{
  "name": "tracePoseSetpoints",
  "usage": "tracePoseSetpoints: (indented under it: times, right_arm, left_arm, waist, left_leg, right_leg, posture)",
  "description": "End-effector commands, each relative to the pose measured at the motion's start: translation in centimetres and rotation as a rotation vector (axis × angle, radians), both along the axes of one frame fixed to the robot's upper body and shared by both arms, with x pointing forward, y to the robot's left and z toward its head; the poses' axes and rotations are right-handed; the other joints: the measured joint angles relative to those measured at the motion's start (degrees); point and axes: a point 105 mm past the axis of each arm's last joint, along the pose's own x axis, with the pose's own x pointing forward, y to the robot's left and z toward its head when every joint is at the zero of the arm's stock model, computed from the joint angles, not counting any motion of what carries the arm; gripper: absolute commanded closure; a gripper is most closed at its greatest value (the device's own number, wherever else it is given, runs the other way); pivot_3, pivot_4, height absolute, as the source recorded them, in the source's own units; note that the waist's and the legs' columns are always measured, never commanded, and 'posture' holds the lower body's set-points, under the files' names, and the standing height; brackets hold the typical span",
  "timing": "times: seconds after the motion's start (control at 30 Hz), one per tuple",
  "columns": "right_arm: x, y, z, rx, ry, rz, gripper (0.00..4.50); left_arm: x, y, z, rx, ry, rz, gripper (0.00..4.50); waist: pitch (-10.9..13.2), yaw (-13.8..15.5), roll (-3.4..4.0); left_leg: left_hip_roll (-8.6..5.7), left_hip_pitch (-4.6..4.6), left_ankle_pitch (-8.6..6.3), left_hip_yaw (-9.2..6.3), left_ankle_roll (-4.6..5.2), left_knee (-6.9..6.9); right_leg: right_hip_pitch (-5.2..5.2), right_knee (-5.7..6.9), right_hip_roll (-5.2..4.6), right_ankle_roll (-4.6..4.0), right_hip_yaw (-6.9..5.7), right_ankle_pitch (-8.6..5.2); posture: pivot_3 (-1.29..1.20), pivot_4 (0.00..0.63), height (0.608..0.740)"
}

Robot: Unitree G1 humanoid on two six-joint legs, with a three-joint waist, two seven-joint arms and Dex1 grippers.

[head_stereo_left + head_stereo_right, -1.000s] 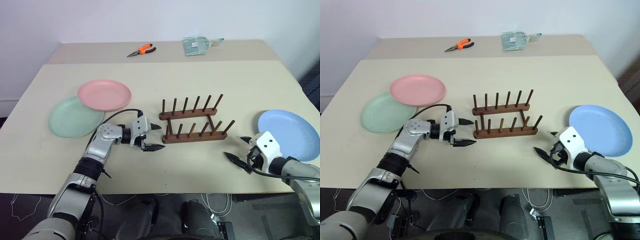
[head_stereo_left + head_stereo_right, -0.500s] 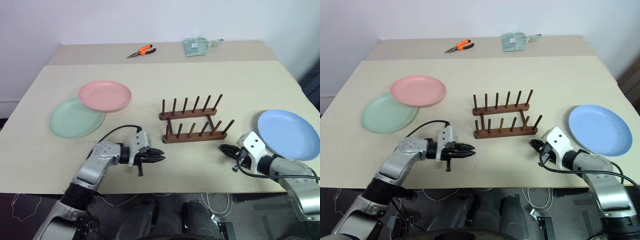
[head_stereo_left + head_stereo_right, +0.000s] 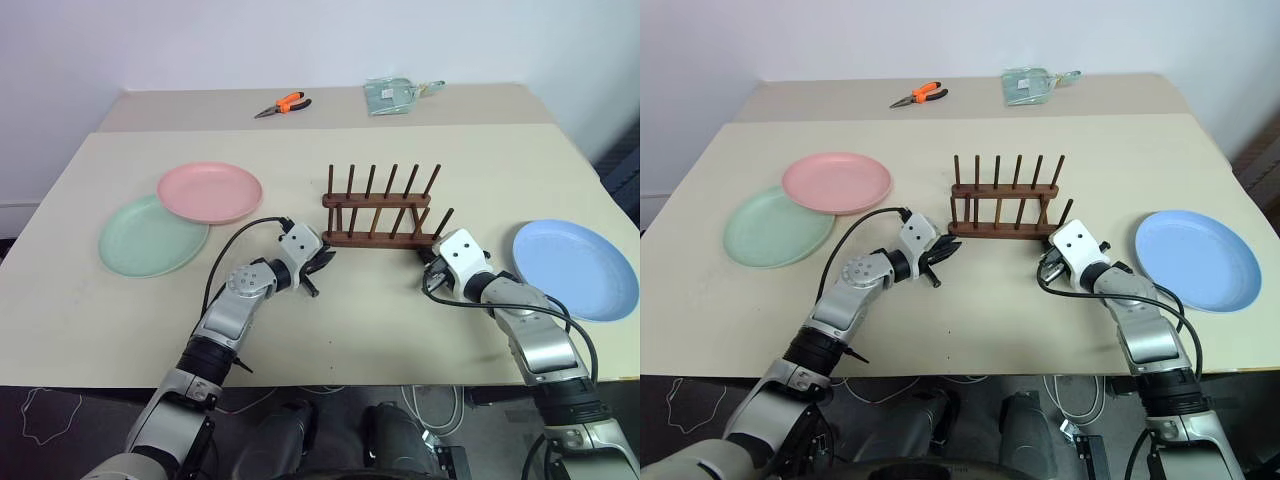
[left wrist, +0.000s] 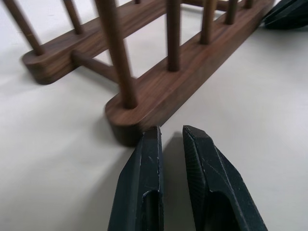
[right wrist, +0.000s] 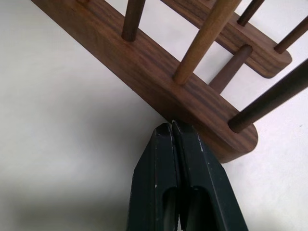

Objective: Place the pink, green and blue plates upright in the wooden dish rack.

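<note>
Wooden dish rack point(image 3: 380, 215) sits mid-table, both grippers at its near rail — left gripper point(image 4: 171, 137) jaws nearly shut, empty; right gripper point(image 5: 172, 129) jaws pressed together. I'd nudge evenly, keeping it square. Pink plate point(image 3: 209, 191), green plate point(image 3: 150, 236) far left; blue plate point(image 3: 574, 268) right.

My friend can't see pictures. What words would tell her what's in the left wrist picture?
Two black fingers of the left gripper, almost shut, point at the rounded end of the wooden dish rack. The dark rack's thin pegs stand upright on a pale table.
</note>
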Motion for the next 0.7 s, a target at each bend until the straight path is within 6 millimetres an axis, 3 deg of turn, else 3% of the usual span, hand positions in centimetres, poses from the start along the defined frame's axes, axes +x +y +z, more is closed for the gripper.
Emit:
tracePoseSetpoints:
  times: [0.03,0.07,0.17,0.27,0.37,0.47,0.57,0.63,0.7]
  right_arm:
    - [0.0,0.0,0.4,0.019,-0.002,0.011,4.48]
    - [-0.4,0.3,0.6,0.04,0.008,0.038,4.25]
    - [-1.9,1.7,2.3,0.096,0.005,0.164,3.34]
    - [-3.3,3.6,3.7,0.115,0.005,0.277,1.77]
    - [-4.0,5.0,4.2,0.12,0.005,0.341,0.34]
    - [-4.1,5.9,4.4,0.132,0.009,0.377,0.34]
    - [-3.9,6.6,4.2,0.135,0.015,0.398,0.34]
    - [-3.8,6.9,4.0,0.131,0.02,0.417,0.34]
    - [-3.7,7.1,4.0,0.132,0.022,0.429,0.34]
  left_arm:
    - [-0.2,2.0,-1.9,0.045,0.055,0.046,3.81]
    - [-0.5,2.2,-1.9,0.037,0.068,0.035,3.81]
    - [-1.6,3.6,-0.3,-0.034,0.082,0.021,3.04]
    - [-0.9,5.8,4.2,-0.172,-0.007,0.135,1.51]
    - [1.0,11.1,11.1,-0.321,-0.21,0.432,0.08]
    - [1.6,16.9,14.7,-0.382,-0.316,0.755,0.08]
    - [1.3,21.8,15.0,-0.414,-0.288,1.045,0.08]
    - [0.7,23.8,14.7,-0.448,-0.248,1.166,0.08]
    - [0.6,24.4,14.0,-0.506,-0.173,1.202,0.08]
  waist:
    - [0.0,-0.08,0.0]
    - [0.0,-0.11,0.01]
    - [0.0,-0.39,0.01]
    - [0.11,-0.48,0.05]
    - [0.25,0.0,-0.17]
    - [0.34,0.1,-0.42]
    - [0.32,0.0,-0.4]
    - [0.35,0.02,-0.44]
    - [0.38,0.1,-0.5]
  left_leg:
    - [0.0,-0.01,0.0,0.0,0.0,-0.01]
    - [0.0,-0.01,0.0,0.0,0.0,-0.02]
    - [0.01,-0.04,-0.01,0.0,0.0,-0.09]
    - [0.01,-0.15,-0.01,-0.01,0.0,-0.17]
    - [0.01,-0.62,0.01,-0.05,-0.04,0.1]
    - [0.01,-0.95,0.16,-0.1,-0.28,0.18]
    - [0.01,-0.93,0.27,-0.01,-0.46,0.16]
    - [0.0,-0.94,0.33,0.01,-0.55,0.14]
    - [0.0,-0.97,0.35,0.0,-0.58,0.14]
  right_leg:
    - [-0.01,0.0,0.0,0.0,0.01,0.0]
    - [-0.02,0.01,0.01,0.0,0.01,0.0]
    - [-0.1,0.01,0.02,0.0,0.07,-0.01]
    - [-0.3,0.07,0.04,0.0,0.14,-0.01]
    - [-0.7,0.27,0.09,-0.01,0.14,-0.01]
    - [-1.06,0.41,0.11,-0.08,0.14,0.04]
    - [-1.08,0.45,0.05,-0.07,0.15,0.05]
    - [-1.11,0.46,0.05,-0.07,0.16,0.05]
    - [-1.15,0.49,0.07,-0.07,0.15,0.05]
  posture:
    - [0.0,0.15,0.74]
    - [0.0,0.15,0.74]
    - [0.0,0.15,0.74]
    - [0.0,0.15,0.74]
    - [0.0,0.15,0.74]
    - [0.0,0.15,0.74]
    - [0.0,0.15,0.74]
    - [0.0,0.15,0.74]
    - [0.0,0.15,0.74]
